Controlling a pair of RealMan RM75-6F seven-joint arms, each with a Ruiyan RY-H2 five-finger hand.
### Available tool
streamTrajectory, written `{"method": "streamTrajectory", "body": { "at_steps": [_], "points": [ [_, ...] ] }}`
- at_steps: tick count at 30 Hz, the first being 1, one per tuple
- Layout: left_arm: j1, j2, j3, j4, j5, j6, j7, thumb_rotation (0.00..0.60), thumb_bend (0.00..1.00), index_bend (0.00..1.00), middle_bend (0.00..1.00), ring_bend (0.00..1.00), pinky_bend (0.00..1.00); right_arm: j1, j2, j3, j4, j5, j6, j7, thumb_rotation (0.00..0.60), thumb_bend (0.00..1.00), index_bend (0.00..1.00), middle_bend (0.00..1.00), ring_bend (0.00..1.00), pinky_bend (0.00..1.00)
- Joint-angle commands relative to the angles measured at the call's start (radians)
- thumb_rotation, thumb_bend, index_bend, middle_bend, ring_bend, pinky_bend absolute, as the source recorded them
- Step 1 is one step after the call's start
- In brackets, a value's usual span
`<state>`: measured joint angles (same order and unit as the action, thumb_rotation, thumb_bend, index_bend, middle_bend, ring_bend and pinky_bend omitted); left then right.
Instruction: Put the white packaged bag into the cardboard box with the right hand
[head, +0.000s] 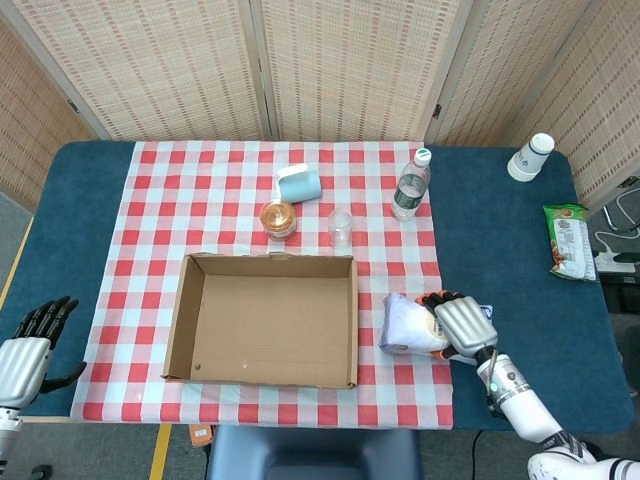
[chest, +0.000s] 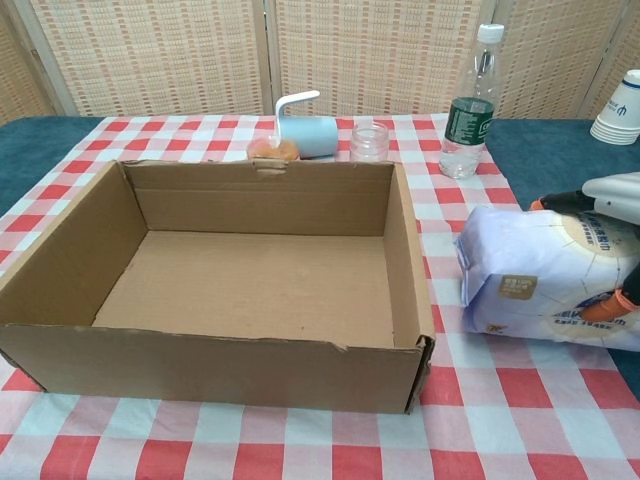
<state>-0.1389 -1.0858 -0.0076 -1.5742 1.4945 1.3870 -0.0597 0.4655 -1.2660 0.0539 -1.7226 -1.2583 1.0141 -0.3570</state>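
Note:
The white packaged bag (head: 408, 324) (chest: 540, 275) is just right of the open cardboard box (head: 262, 320) (chest: 60, 260), its left end tipped up off the checked cloth. My right hand (head: 458, 325) (chest: 612, 215) grips the bag from the right, fingers over its top and thumb against its near side. The box is empty inside. My left hand (head: 30, 350) hovers over the table's left front corner, fingers apart, holding nothing; the chest view does not show it.
Behind the box stand a small amber jar (head: 278, 217), a lying light-blue cup (head: 299, 183), a clear glass jar (head: 341, 227) and a water bottle (head: 410, 184). Stacked paper cups (head: 530, 156) and a green snack packet (head: 568, 240) lie at the far right.

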Motion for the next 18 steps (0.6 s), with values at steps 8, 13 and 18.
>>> {"method": "streamTrajectory", "body": {
  "at_steps": [8, 13, 18],
  "points": [
    [-0.003, -0.002, 0.000, 0.000, -0.002, -0.006, 0.004, 0.600, 0.24, 0.00, 0.00, 0.00, 0.10, -0.031, 0.183, 0.010, -0.215, -0.044, 0.118, -0.093, 0.600, 0.03, 0.38, 0.27, 0.24, 0.41],
    [-0.002, 0.003, 0.003, -0.008, 0.002, -0.005, 0.015, 0.600, 0.24, 0.00, 0.00, 0.00, 0.10, -0.030, 0.297, 0.052, -0.387, -0.042, 0.176, -0.163, 0.600, 0.03, 0.39, 0.28, 0.25, 0.43],
    [0.000, 0.010, 0.005, -0.019, 0.007, 0.000, 0.014, 0.600, 0.24, 0.00, 0.00, 0.00, 0.10, 0.019, 0.325, 0.101, -0.515, 0.019, 0.162, -0.226, 0.600, 0.03, 0.39, 0.29, 0.25, 0.43]
  ]
}}
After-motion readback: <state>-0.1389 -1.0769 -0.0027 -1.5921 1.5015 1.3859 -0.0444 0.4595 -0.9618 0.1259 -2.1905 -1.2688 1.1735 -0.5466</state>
